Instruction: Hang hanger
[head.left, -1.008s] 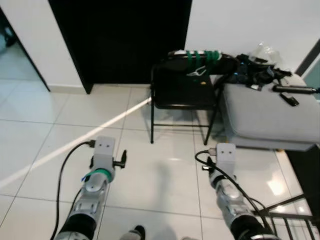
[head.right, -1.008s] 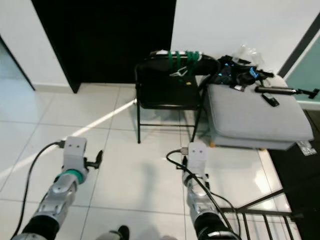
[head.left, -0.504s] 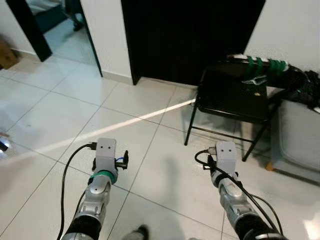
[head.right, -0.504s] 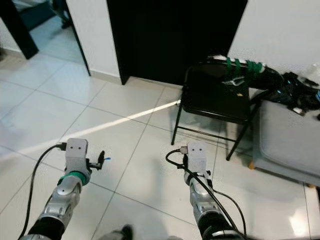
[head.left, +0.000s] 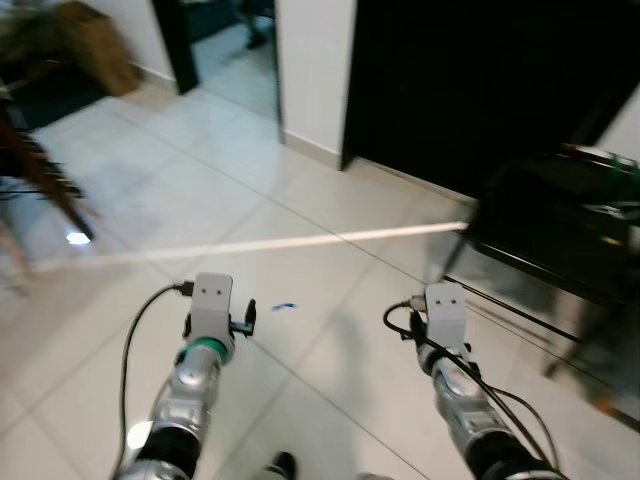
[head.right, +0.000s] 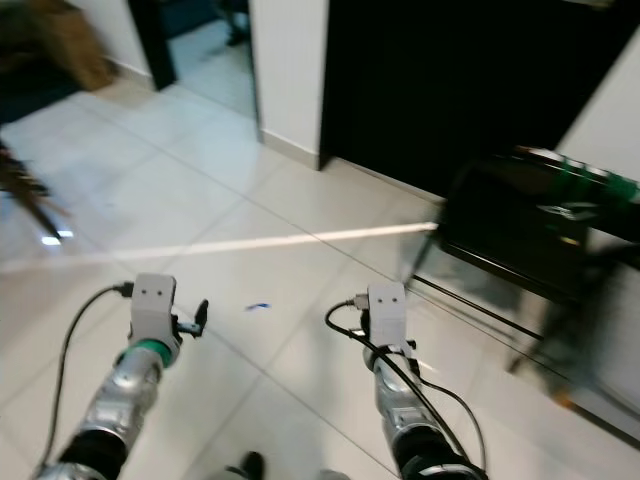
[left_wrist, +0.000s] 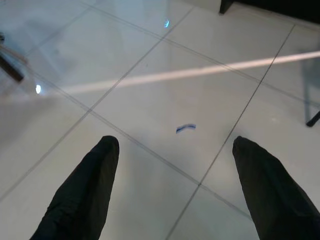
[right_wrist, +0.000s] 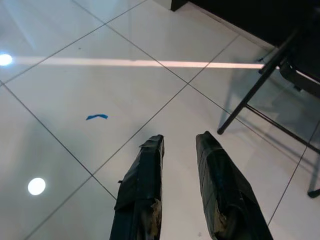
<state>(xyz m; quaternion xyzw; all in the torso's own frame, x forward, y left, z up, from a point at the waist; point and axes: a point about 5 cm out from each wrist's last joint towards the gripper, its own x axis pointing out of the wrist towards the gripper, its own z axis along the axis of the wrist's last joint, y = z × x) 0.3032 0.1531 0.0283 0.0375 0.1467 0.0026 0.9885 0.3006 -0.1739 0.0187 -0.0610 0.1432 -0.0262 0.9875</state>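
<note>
A tiled floor (head.left: 150, 210) is being looked down on from a robot's head. A black folding chair (head.right: 520, 235) is standing by a dark doorway (head.left: 470, 80), blurred. Along the chair's top rail, green-and-white hangers (head.right: 590, 187) are being carried, with what seems to be a metal hook (head.right: 563, 210) dangling just below the rail.

Both arms are being held low over bare floor, well apart from the chair. The left gripper (left_wrist: 172, 150) is being held wide open, nothing between its fingers (left_wrist: 95, 170). The right gripper (right_wrist: 177, 145) is nearly closed, a narrow gap left, and is empty; a chair leg (right_wrist: 255, 87) is seen beyond it. A small blue scrap (left_wrist: 185, 128) is lying on the tiles, far from the chair.

A hanger of this kind is judged light, stiff and smooth, so slipping is likely under a loose pinch. The best hold is probably across the shoulder bar near the neck, leaving the hook free.
</note>
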